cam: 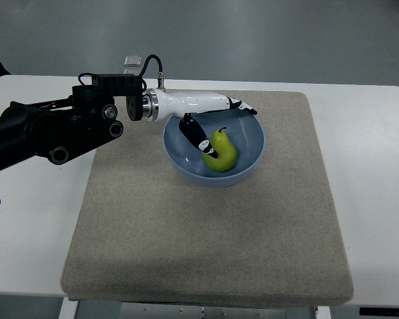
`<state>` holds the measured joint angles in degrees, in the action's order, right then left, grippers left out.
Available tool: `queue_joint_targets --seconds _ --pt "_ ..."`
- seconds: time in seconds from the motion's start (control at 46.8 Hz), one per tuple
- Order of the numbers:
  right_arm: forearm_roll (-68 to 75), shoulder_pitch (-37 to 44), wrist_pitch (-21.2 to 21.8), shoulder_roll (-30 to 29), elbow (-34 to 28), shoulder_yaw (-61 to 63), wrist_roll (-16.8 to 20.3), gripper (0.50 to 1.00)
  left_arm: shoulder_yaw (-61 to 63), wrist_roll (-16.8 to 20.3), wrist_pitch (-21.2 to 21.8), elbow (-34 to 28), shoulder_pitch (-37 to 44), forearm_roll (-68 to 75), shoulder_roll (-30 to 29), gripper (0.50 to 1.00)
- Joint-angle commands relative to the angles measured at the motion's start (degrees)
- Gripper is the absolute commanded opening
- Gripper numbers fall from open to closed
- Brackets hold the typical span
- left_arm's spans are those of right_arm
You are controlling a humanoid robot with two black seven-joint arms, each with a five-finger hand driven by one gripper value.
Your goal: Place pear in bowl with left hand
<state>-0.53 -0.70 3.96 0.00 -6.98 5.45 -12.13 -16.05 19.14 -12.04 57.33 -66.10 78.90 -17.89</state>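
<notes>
Grey felt mat (206, 232) on white table (372, 173), grey floor (253, 33) at 12 o'clock, blue bowl (253, 136) holding green pear (222, 153), left hand (209, 116) over it, fingers released

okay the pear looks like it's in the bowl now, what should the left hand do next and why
Probably lift the left hand straight up and pull it back left. The pear already lies inside the blue bowl, and the fingers look spread rather than gripping, with the thumb close beside the pear, so a sideways exit could nudge it.
</notes>
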Motion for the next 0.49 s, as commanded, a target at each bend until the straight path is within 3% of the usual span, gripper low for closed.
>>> queue_joint_targets --seconds 0.0,0.47 --pt "0.0 0.0 0.0 0.0 -0.05 0.0 0.0 0.926 -2.75 -0.07 0.0 -0.98 0.0 -1.28 -0.21 0.956" --pt "0.0 0.0 0.0 0.0 -0.05 0.0 0.0 0.926 -7.59 -0.07 1.14 -18.12 -0.26 -14.64 -0.83 0.956"
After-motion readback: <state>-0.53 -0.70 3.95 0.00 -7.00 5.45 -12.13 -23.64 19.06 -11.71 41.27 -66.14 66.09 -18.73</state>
